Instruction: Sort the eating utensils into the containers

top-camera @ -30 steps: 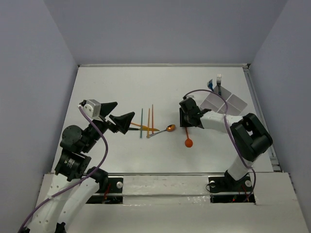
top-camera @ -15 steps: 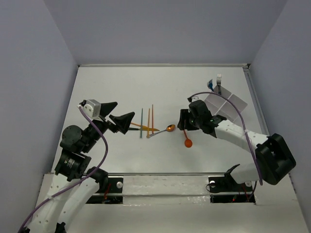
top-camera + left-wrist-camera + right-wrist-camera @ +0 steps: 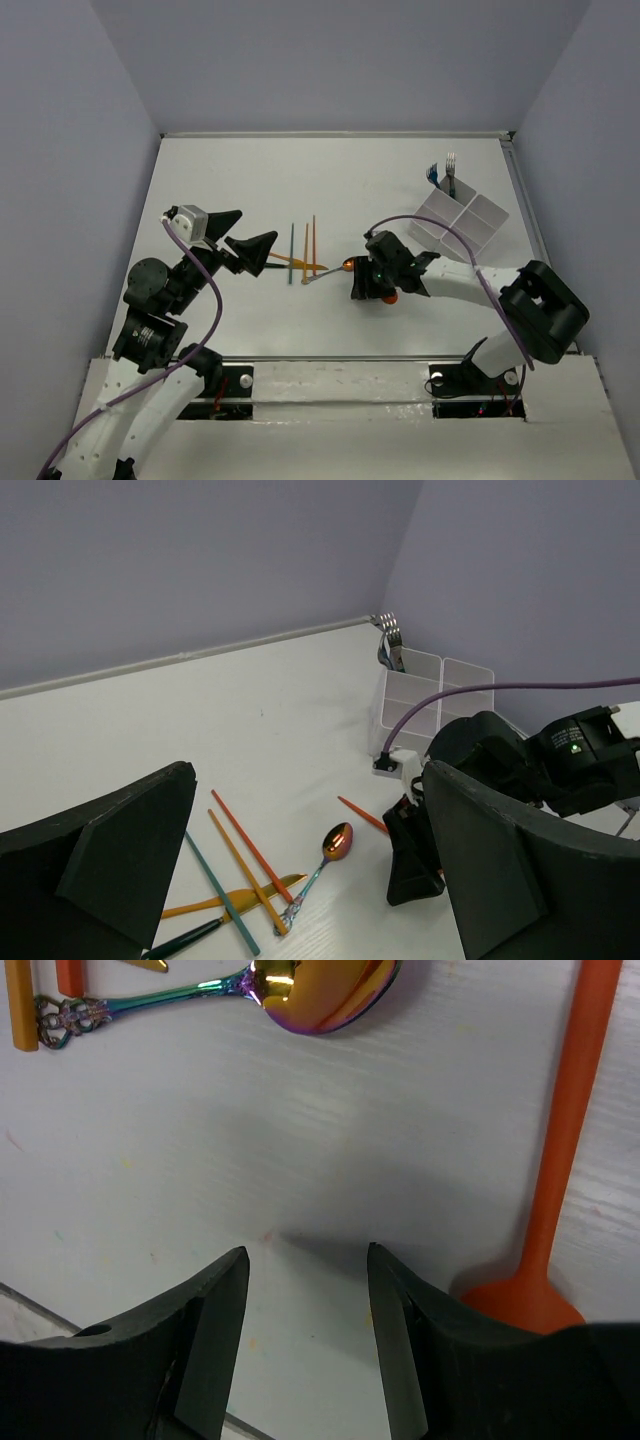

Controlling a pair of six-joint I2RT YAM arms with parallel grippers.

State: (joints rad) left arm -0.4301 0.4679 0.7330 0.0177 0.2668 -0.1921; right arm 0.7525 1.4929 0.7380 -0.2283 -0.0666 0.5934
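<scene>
With right gripper (image 3: 305, 1260) low over the table, partly open and empty, shift sideways until orange plastic spoon (image 3: 560, 1160), lying just outside one finger, sits between both. Avoid nudging coppery metal spoon (image 3: 320, 990) ahead. Close on the handle, then carry to white box (image 3: 462, 220)

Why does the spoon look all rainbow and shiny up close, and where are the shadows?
Right wrist view: the coppery metal spoon mirrors the light, so it gleams gold and purple; a soft grey shadow lies on the table at the right gripper. Left wrist view: the left gripper sits close to the lens, so its fingers look huge and dark. Top view: even light, no glare.
</scene>
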